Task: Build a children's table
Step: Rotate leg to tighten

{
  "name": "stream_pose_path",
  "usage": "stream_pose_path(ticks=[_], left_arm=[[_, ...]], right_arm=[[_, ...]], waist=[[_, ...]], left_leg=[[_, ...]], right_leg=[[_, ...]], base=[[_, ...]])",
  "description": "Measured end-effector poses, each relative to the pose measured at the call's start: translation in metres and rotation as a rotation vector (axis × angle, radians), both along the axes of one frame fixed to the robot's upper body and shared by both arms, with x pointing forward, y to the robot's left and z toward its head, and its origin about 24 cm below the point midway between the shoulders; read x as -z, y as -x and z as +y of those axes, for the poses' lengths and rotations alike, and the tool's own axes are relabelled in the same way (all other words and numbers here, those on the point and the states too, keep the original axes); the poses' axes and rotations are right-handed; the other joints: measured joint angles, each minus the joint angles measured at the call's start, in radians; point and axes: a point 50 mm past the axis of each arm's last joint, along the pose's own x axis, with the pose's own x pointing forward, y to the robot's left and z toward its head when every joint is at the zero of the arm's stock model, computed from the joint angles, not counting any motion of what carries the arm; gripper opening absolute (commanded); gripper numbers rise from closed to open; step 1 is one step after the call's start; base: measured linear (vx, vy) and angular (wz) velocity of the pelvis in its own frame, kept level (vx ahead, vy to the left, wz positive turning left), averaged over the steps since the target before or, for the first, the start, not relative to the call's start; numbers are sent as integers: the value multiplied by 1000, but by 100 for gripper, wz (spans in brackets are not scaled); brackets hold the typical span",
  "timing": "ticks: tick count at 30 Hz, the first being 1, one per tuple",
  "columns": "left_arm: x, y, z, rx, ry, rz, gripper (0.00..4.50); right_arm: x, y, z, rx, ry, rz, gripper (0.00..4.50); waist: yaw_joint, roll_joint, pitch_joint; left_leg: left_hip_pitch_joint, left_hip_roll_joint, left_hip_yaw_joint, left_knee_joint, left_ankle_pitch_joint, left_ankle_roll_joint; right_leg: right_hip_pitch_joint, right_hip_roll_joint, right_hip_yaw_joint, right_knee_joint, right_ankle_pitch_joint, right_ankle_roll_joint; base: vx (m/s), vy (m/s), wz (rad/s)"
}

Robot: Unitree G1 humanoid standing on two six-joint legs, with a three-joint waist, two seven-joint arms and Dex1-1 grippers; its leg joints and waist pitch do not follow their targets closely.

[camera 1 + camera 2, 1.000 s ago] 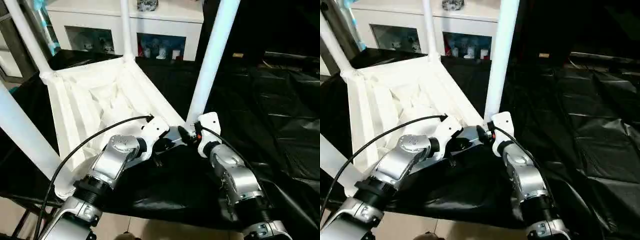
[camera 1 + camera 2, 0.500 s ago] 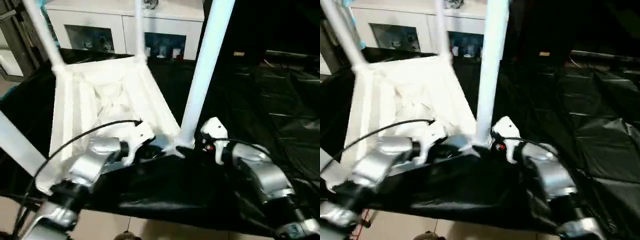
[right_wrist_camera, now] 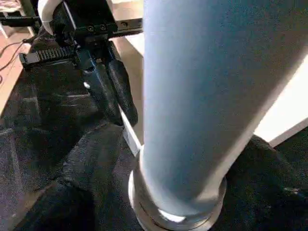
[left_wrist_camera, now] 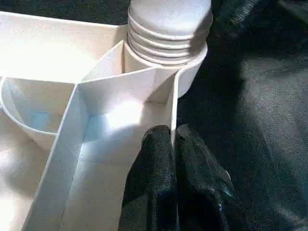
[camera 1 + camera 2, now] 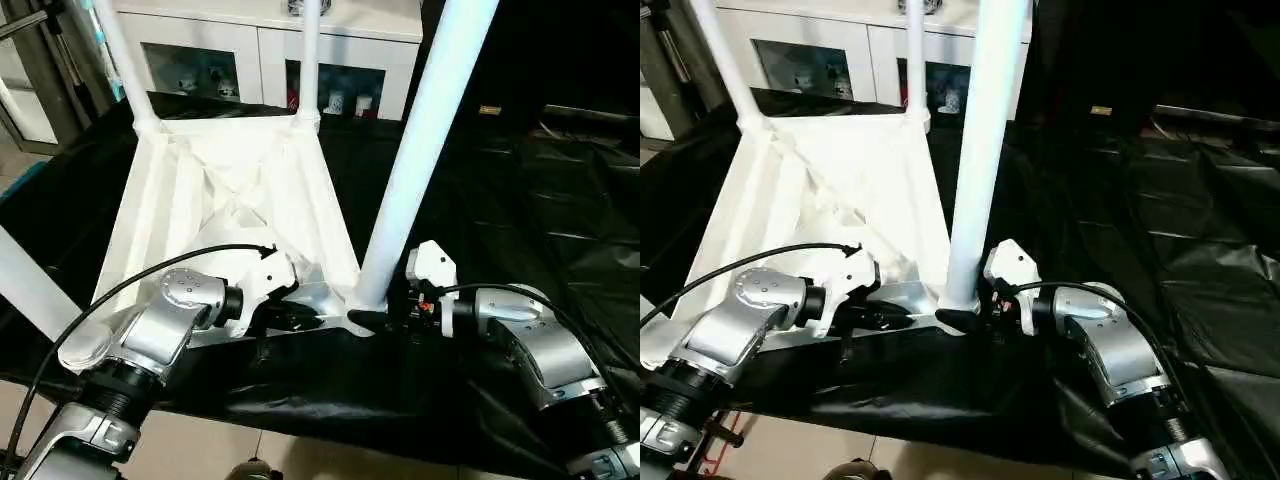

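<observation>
A black plastic sheet [image 5: 520, 180], wrinkled and glossy, covers the desk and fills most of the right half of the head views. On it, centre-left, the children's table [image 5: 230, 200] lies upside down: a white plastic top with ribbed, cross-braced underside facing up and round sockets at the corners. Four tapered white tube legs stand in the sockets, all cut off by the frame edges. The nearest leg [image 5: 425, 130] rises through the upper middle of the frame. Another is cut off at the left edge, and two thinner-looking ones stand at the far corners. The near-left corner of the top is partly hidden behind the left silver forearm.

Along the top edge sits a white cabinet [image 5: 270, 40] with glass doors; what is inside is too small to make out.

The left pincer [image 4: 174, 144] is closed on the top's thin near rim wall, beside the threaded leg end in its socket. The right pincer [image 3: 159, 207] has its black fingers [image 3: 91, 163] on either side of the base of the nearest leg, just above the socket.
</observation>
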Motion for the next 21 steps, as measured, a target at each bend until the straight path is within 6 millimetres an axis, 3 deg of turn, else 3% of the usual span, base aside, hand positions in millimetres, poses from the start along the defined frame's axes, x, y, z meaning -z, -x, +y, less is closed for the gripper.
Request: stream_pose_path(ticks=[11,17,21], left_arm=[[1,0,0,4,-2,-7,0],[3,-2,-3,-14,-4,-15,0],[6,-11,-15,-84,-8,-40,0]], right_arm=[[1,-1,0,11,19,-16,216],[9,3,3,100,-47,8,206],[14,-3,5,271,-74,10,204]], waist=[[2,0,0],[3,1,-1],[-3,1,-2]], left_leg=[[1,0,0,1,0,0],[5,0,0,1,1,0],[12,0,1,0,1,-1]], right_leg=[[0,0,0,1,0,0],[5,-1,0,1,0,0],[11,-1,1,1,1,-2]], base=[[0,0,0],[0,0,0],[0,0,0]])
